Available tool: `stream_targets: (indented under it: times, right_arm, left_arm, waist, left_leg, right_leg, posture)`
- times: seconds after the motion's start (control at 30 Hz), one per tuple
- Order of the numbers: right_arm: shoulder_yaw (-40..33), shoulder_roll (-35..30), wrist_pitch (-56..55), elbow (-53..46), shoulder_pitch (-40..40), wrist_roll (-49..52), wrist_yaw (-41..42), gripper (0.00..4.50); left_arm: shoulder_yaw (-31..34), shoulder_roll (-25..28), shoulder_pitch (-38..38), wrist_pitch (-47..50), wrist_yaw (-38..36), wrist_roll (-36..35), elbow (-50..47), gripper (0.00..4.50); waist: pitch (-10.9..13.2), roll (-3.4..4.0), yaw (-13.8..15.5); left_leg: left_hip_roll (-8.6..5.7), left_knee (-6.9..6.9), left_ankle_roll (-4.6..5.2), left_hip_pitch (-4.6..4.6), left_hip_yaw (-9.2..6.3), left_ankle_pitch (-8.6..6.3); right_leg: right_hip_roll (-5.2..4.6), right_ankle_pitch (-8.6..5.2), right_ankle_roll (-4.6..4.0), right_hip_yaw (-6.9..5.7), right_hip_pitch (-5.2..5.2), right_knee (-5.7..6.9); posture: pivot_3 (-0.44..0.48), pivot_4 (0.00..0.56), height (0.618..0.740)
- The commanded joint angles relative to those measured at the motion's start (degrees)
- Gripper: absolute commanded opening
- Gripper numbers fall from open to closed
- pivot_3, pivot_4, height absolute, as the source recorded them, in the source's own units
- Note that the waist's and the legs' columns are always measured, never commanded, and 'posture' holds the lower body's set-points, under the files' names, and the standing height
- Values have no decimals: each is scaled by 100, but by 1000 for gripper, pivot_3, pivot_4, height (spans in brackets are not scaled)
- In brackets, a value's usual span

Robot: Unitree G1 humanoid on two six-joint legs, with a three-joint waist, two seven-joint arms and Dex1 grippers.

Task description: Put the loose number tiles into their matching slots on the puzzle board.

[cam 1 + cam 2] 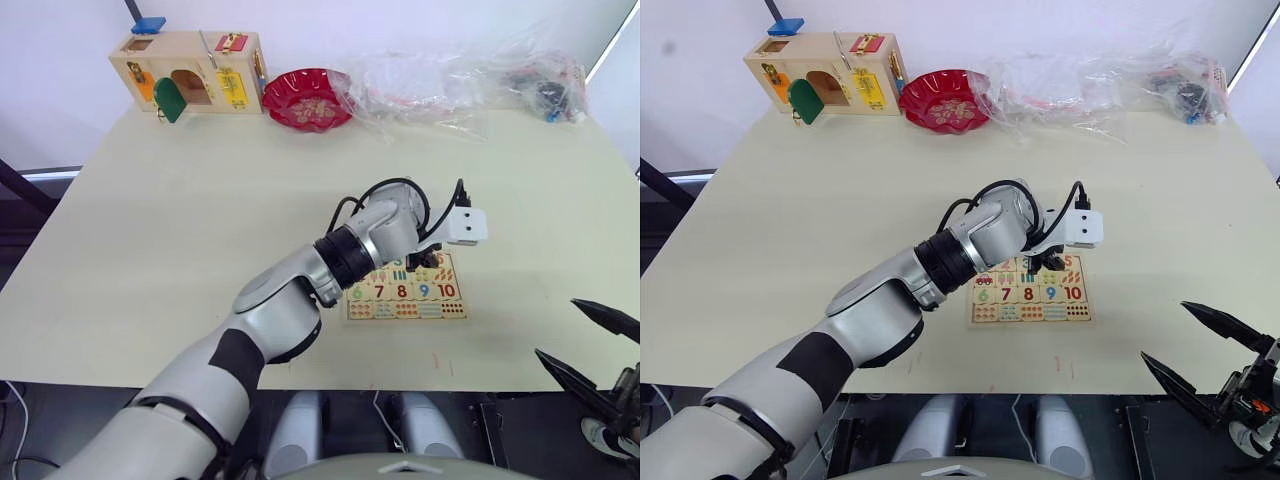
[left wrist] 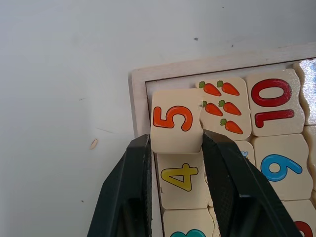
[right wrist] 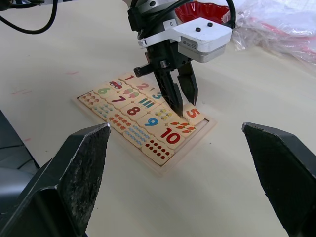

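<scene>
From the head views, the puzzle board lies flat on the pale table near its front edge, the left gripper down over its far right corner. The right gripper hangs off the table's front, jaws spread wide and empty.

In the left wrist view the jaws pinch the pale wooden 5 tile, its digit orange, at the board's corner slot beside the 4 tile.

In the right wrist view the tile sits slightly tilted
</scene>
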Motion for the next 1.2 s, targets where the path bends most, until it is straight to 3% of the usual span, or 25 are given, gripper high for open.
stream_targets:
  times: [0.03, 1.17, 1.2]
  right_arm:
    - [-109, 16, -87, -206, 79, 74, -40, 4500]
    - [-30, 26, -84, -265, 106, 88, -150, 4500]
    - [-28, 28, -86, -264, 106, 87, -150, 4500]
  left_arm:
    - [97, -110, -62, -21, 51, 52, 42, 992]
    - [132, -224, -86, -5, 78, 46, 100, 992]
    - [135, -223, -87, 3, 77, 45, 89, 1492]
  waist:
    - [0, 0, 0]
    - [0, 0, 2]
    - [0, 0, 2]
  left_leg:
    - [0, 0, 0, 0, 0, 0]
    - [0, 0, 0, 0, 0, 0]
    - [0, 0, 0, 0, 0, 0]
  right_leg:
    - [0, 0, 0, 0, 0, 0]
    - [0, 0, 0, 0, 0, 0]
    - [0, 0, 0, 0, 0, 0]
  posture:
    - [0, 150, 740]
    - [0, 150, 740]
    - [0, 150, 740]
